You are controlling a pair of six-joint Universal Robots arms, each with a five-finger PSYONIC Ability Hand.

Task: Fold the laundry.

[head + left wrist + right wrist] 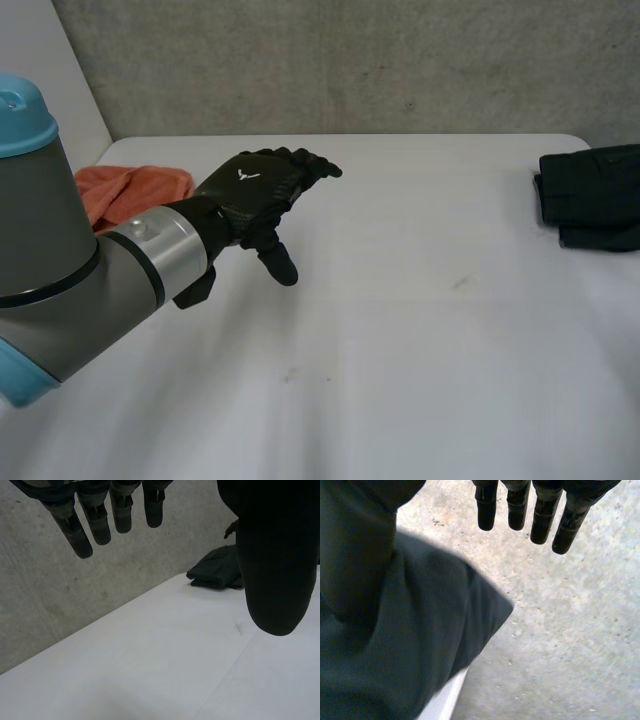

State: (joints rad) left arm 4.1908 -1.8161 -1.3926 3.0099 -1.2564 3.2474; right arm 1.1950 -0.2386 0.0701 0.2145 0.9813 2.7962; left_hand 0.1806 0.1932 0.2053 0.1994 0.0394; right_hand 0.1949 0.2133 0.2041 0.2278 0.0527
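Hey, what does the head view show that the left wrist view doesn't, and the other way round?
Head view: a crumpled orange cloth lying on the white table behind the grey left arm, and the back of the black left hand. Left wrist view: that hand's palm side, its fingers straight and apart from the thumb, holding nothing. Both: the table, the dark folded cloth on its right side, and the grey concrete wall.
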